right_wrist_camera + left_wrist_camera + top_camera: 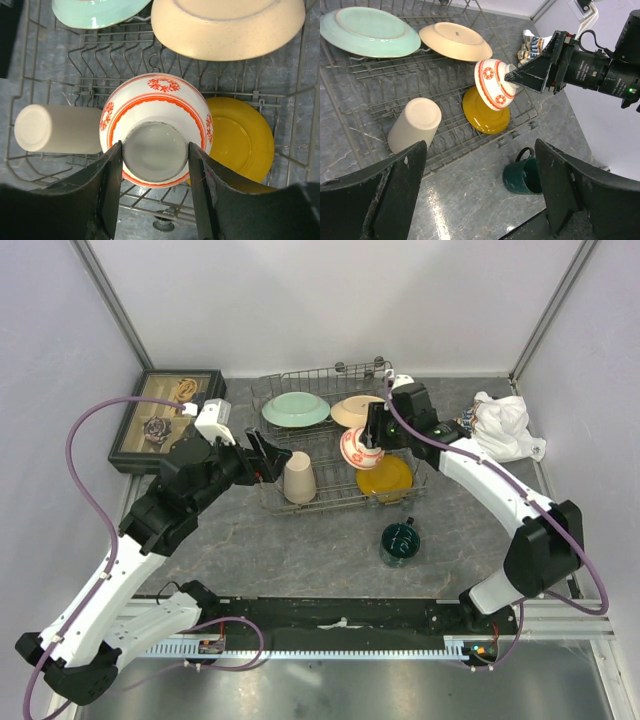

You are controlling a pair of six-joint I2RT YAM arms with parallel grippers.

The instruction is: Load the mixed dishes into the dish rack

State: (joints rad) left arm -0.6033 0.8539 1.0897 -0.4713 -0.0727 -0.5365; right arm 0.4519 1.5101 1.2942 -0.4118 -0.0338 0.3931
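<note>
At three o'clock over the grey wire rack (325, 455), the right gripper (155, 150) pinched only the foot of a red-patterned white bowl (155, 100), risking a drop; the left gripper (480, 150) gaped empty.

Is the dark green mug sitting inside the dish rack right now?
No, the dark green mug stands on the table in front of the dish rack, outside its wires.

Dish rack (318, 448) holds green plate (295, 409), tan plate (352, 410), overturned beige cup (299, 478), yellow plate (388, 478); inverted red-patterned bowl (357, 448) over it; green mug (400, 542) outside.
</note>
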